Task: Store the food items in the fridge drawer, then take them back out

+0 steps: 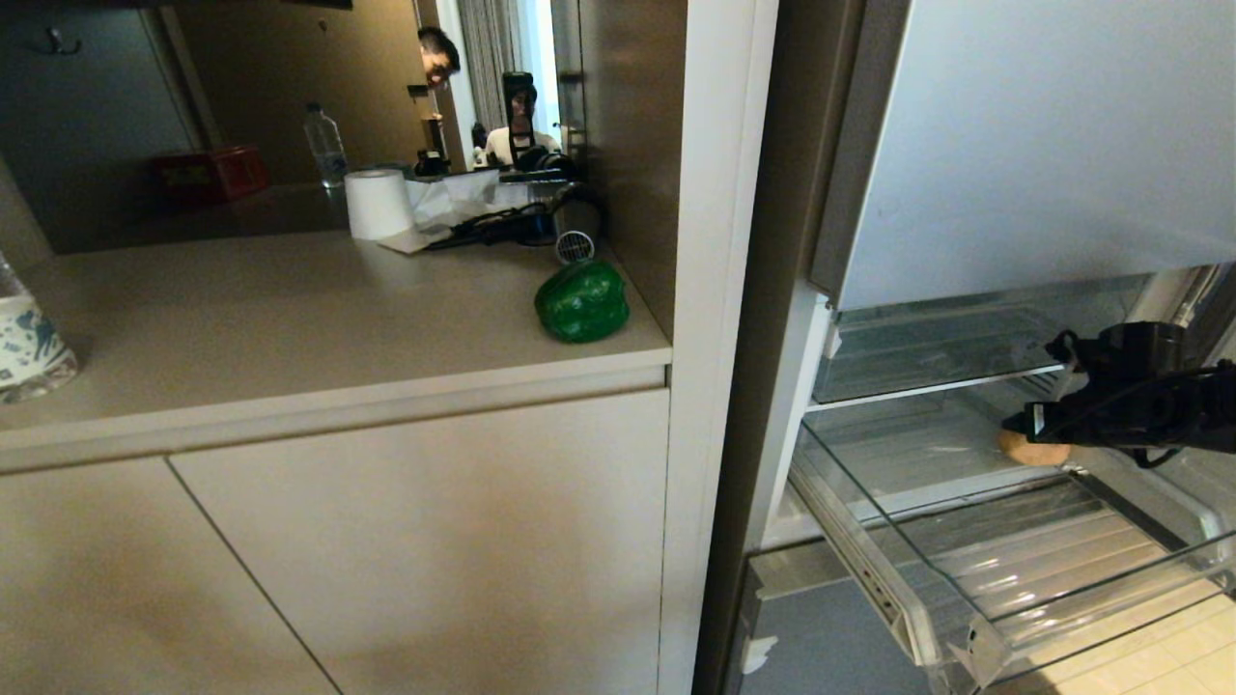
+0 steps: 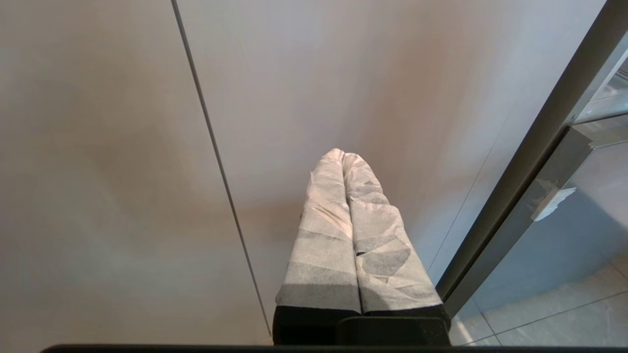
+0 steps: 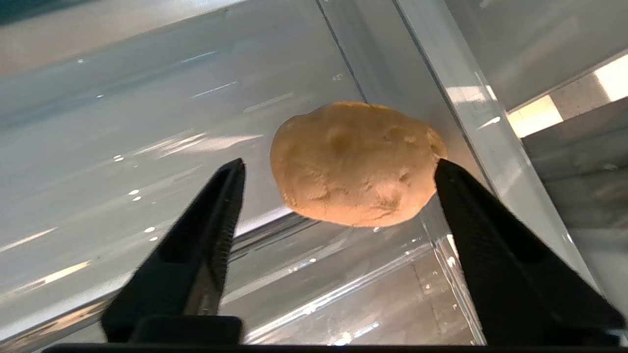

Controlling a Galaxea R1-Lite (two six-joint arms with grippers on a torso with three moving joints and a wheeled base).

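Right gripper (image 3: 338, 196) stands with jaws spread, gripping nothing. The tan-brown rounded potato-like lump (image 3: 355, 162) rests just ahead of its tips, between them, on the clear plastic ribbed-bottom fridge drawer bin (image 1: 975, 618), close against the bin's side wall. Judgement: withdraw straight back and up, avoiding the wall. Glossy green bell pepper (image 1: 581, 301) sits on the beige desk (image 1: 290, 319), well apart. Left gripper (image 2: 346, 196) is parked, closed, before the cabinet front.

no readable text, labels, brands or numbers on any surface
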